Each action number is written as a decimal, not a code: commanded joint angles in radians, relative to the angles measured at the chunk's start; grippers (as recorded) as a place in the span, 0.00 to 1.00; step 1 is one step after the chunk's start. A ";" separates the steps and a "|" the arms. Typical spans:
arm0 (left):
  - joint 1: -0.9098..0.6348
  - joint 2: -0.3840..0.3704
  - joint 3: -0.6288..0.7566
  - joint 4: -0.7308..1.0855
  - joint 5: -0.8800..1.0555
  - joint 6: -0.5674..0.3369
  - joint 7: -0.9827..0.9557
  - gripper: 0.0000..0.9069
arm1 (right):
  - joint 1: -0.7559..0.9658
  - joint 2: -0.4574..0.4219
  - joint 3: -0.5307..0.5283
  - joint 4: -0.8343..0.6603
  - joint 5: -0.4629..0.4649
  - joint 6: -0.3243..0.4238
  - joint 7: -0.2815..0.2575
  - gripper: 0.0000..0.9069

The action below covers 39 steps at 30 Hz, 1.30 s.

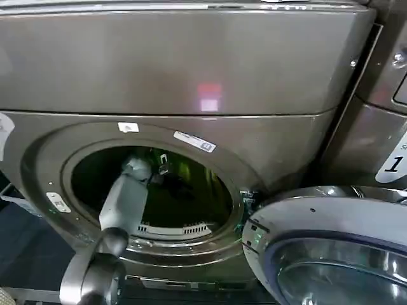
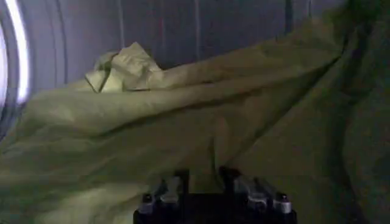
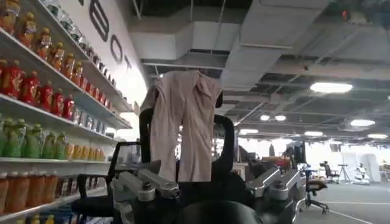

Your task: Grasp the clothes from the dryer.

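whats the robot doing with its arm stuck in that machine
The robot is reaching for the clothes in the dryer, whose door hangs open at the right. Its left arm goes through the round opening into the drum, and the left hand sits right at the olive-green fabric with its fingers open, a fold of cloth between them, not yet closed on it. The right hand is away from the dryer, open, pointing out into the room toward a pale garment draped on a chair.
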 commanded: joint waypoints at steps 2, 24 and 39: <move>0.064 -0.015 -0.009 -0.182 -0.171 0.057 -0.392 0.00 | 0.009 0.004 -0.004 0.050 0.011 -0.053 0.010 1.00; 0.204 -0.124 0.036 -0.458 -0.731 0.314 -1.258 0.00 | 0.015 0.024 -0.009 0.134 0.112 -0.126 0.001 1.00; 0.206 -0.110 0.042 -0.492 -0.711 0.336 -1.223 0.00 | 0.006 0.025 -0.005 0.107 0.065 -0.043 -0.010 1.00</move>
